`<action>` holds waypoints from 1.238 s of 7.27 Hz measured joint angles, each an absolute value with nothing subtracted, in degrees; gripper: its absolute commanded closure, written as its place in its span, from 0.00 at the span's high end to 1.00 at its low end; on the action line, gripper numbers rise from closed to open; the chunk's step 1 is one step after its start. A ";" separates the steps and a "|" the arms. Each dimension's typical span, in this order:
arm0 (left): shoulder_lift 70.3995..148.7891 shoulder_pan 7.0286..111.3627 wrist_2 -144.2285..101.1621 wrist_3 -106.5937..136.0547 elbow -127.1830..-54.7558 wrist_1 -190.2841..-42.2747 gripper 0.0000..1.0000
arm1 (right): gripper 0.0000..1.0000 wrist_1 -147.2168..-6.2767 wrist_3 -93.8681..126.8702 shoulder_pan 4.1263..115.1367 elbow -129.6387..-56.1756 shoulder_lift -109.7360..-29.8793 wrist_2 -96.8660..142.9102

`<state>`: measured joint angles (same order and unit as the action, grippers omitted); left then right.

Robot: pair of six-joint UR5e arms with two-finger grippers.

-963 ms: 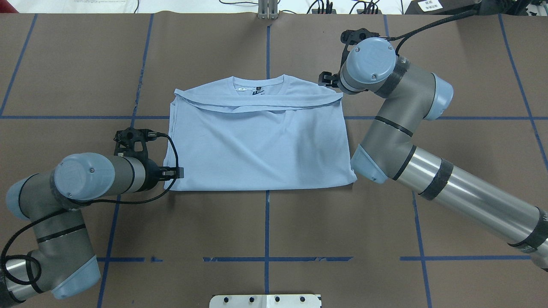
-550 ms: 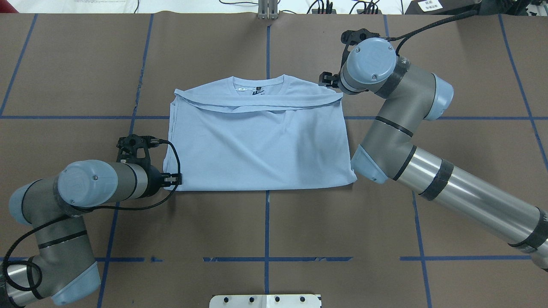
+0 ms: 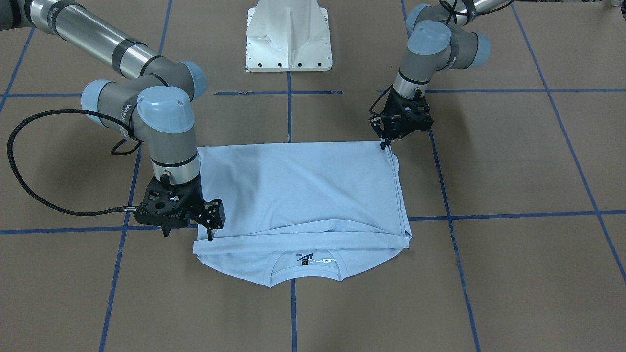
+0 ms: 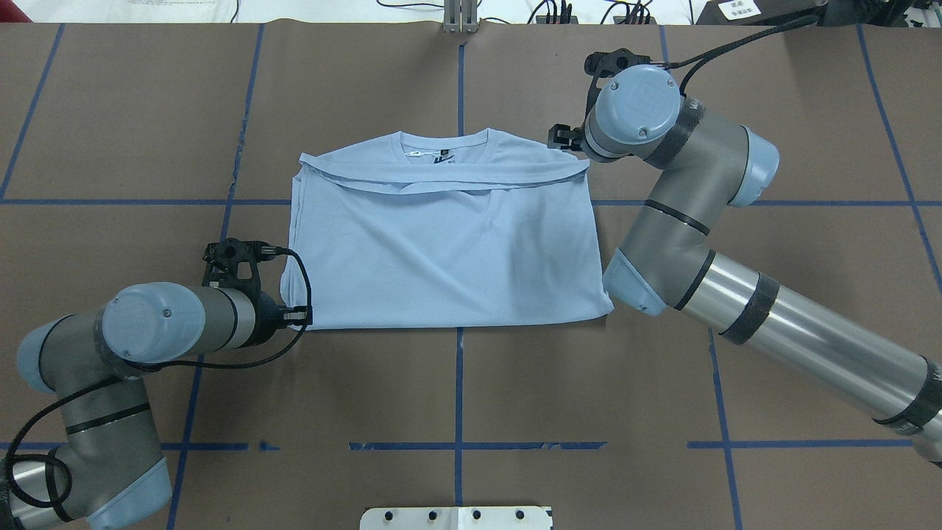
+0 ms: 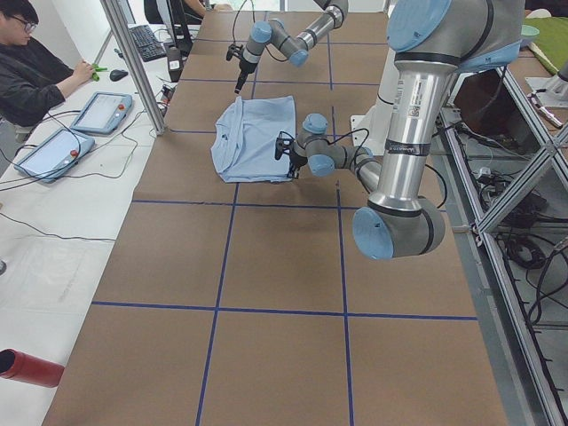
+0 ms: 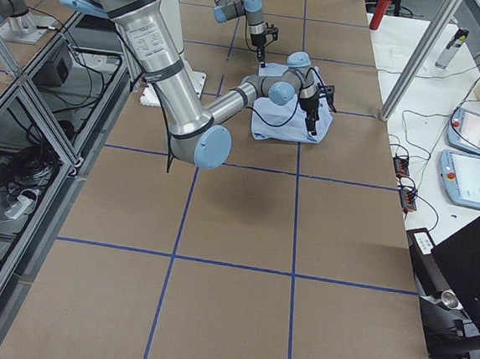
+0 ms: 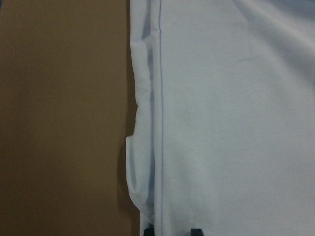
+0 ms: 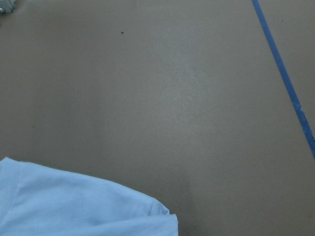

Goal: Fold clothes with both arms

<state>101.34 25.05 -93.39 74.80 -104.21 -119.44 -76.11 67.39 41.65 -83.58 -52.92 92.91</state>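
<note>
The light blue T-shirt (image 4: 441, 250) lies folded flat on the brown table, collar at the far side, with its dark neck label (image 3: 305, 260) and white tag (image 3: 325, 261) showing. The chest print is hidden. My left gripper (image 4: 300, 316) is low at the shirt's near-left corner (image 3: 386, 143). In the left wrist view its fingertips (image 7: 147, 231) stand apart, with the shirt's edge (image 7: 147, 147) between them. My right gripper (image 4: 559, 138) is at the far-right shoulder corner (image 3: 205, 232) and looks open. The right wrist view shows only that shirt corner (image 8: 74, 206), no fingers.
The white pedestal base (image 3: 288, 39) stands at the robot's side of the table. Blue tape lines (image 4: 458, 383) cross the brown surface. An operator (image 5: 35, 62) and tablets (image 5: 98, 111) are at a side bench beyond the far edge.
My left gripper has slid along the shirt's left edge toward the near-left corner. The right arm and the shirt have stayed put.
</note>
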 measured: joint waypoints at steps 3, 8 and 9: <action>98.53 29.15 -93.53 68.17 -105.44 -119.15 0.00 | 1.00 -76.06 67.41 41.58 -83.58 -52.91 92.90; 112.05 45.68 -93.73 51.52 -85.92 -119.74 0.00 | 1.00 -75.94 68.10 41.57 -83.86 -52.89 92.90; 116.66 48.21 -93.74 49.90 -79.33 -120.77 0.00 | 1.00 -75.94 68.17 41.57 -84.15 -52.94 92.90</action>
<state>116.66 48.21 -93.74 49.90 -79.33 -120.77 -75.94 68.17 41.57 -84.15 -52.94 92.90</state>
